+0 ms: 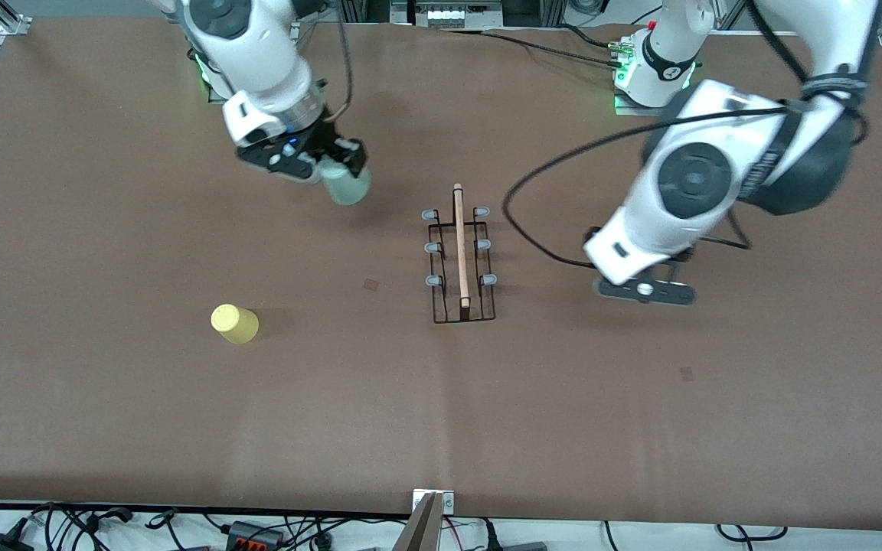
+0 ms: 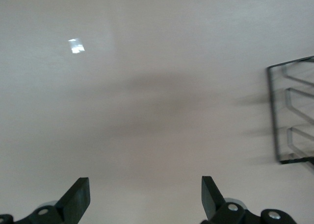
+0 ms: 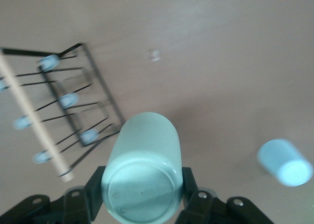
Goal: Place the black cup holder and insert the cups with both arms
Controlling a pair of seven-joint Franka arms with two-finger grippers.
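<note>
The black cup holder (image 1: pixel 461 256) stands upright near the middle of the worktop, its wooden rod handle (image 1: pixel 460 245) running from the robots' edge toward the camera edge, with three capped pegs (image 1: pixel 432 248) down each side. None carries a cup, so I judge placement done and insertion only beginning.

My right gripper (image 1: pixel 339 164) is clamped on the mint green cup (image 1: pixel 347 184) and carries it in the air over bare mat between my right base and the holder. In the right wrist view the cup (image 3: pixel 142 170) sits squarely between my fingers (image 3: pixel 95 194), with the holder (image 3: pixel 64 106) alongside.

My left gripper (image 1: pixel 644 289) hangs empty with fingers (image 2: pixel 78 197) spread wide, high over the mat just beside the holder, toward the left arm's end of the worktop.

The yellow cup (image 1: pixel 235 323) stands mouth-down, well apart toward the right arm's end and nearer the camera edge. A light blue cup (image 3: pixel 285 162) shows only in the right wrist view.

Next I must bring the mint cup over a peg on the side facing my right arm, align it and lower it. The risk is nudging the light wire frame.
</note>
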